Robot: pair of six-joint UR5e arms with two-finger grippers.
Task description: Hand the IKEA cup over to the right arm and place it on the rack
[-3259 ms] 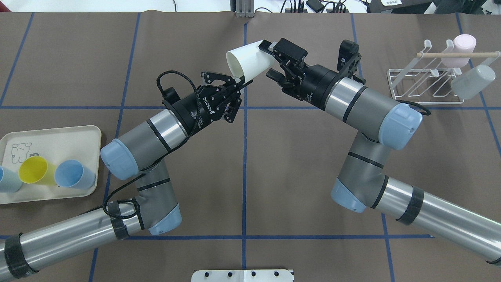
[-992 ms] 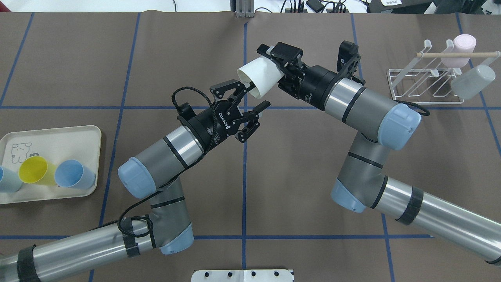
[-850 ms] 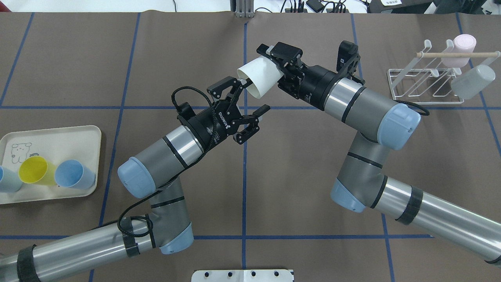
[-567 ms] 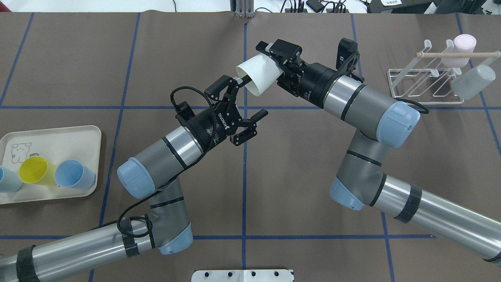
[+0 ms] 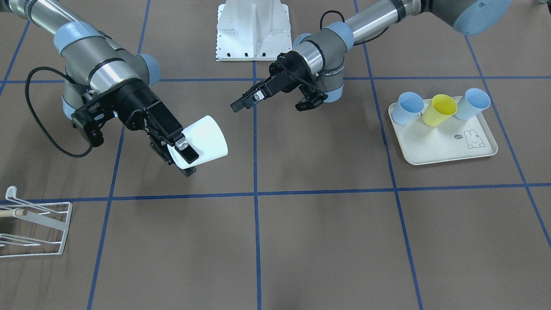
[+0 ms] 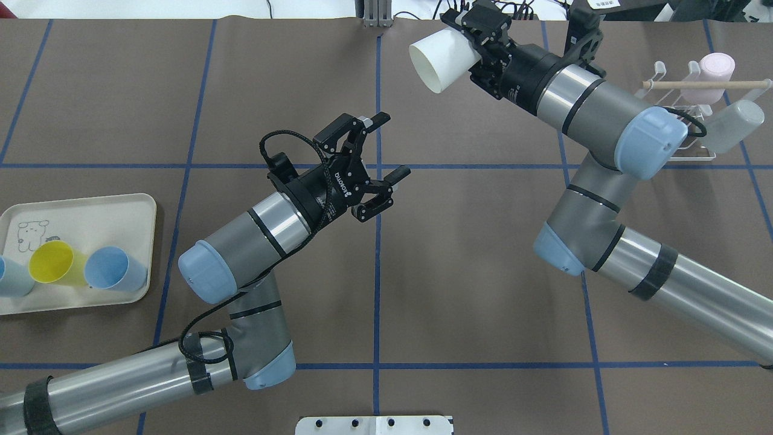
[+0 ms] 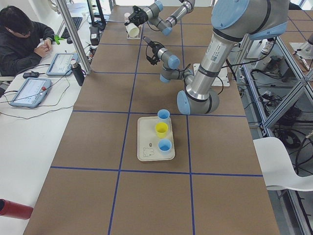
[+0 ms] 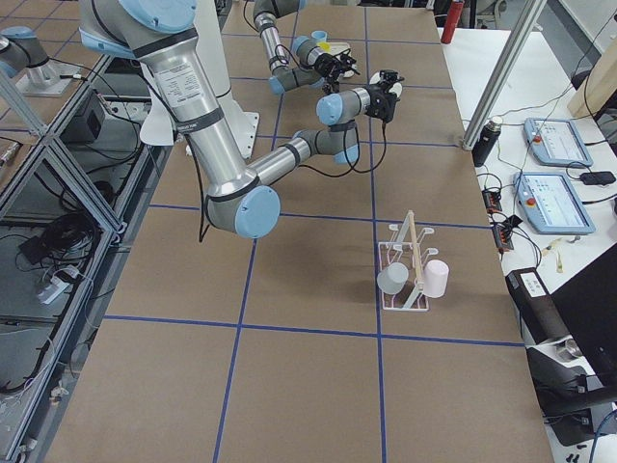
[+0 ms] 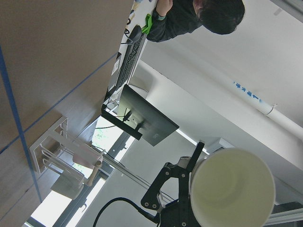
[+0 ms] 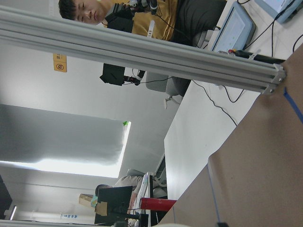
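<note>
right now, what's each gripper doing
Left gripper: open, holding nothing.
Right gripper: closed on the white cup.

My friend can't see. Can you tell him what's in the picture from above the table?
The right arm holds a white cup sideways in its jaws, near the far edge of the table, left of the rack. The left arm is mid-table, jaws open and empty. Coloured cups sit on a tray.

The cup (image 6: 444, 58) is white, the table (image 6: 483, 272) brown with blue lines (image 6: 377, 272), the tray (image 6: 90, 220) cream, the rack (image 6: 628, 121) white.
</note>
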